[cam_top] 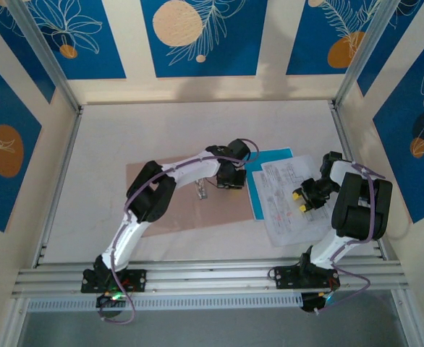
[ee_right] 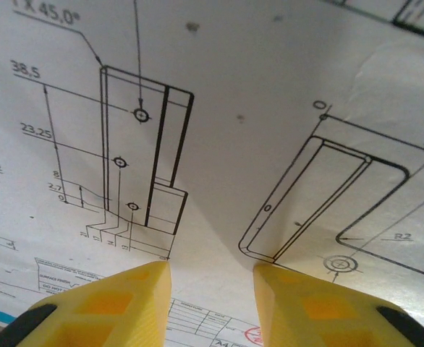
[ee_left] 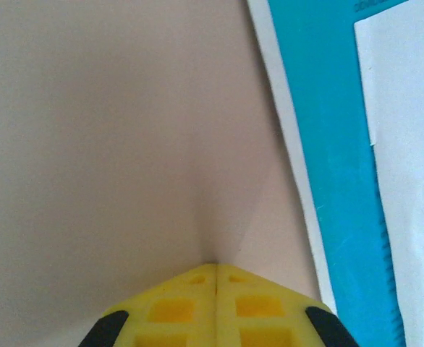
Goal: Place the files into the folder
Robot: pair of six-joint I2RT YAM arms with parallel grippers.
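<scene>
Left gripper pinches pinkish-tan card folder; right gripper, parted and empty, above white printed paper sheets: probably limp, slippery; grasp an edge.

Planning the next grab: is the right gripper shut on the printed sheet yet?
No, the right gripper is open: its jaws stand apart, and the printed sheet shows in the gap between them.

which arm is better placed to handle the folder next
Likely left: the left claw is shut on the folder, while the right claw is open, over the files.
</scene>
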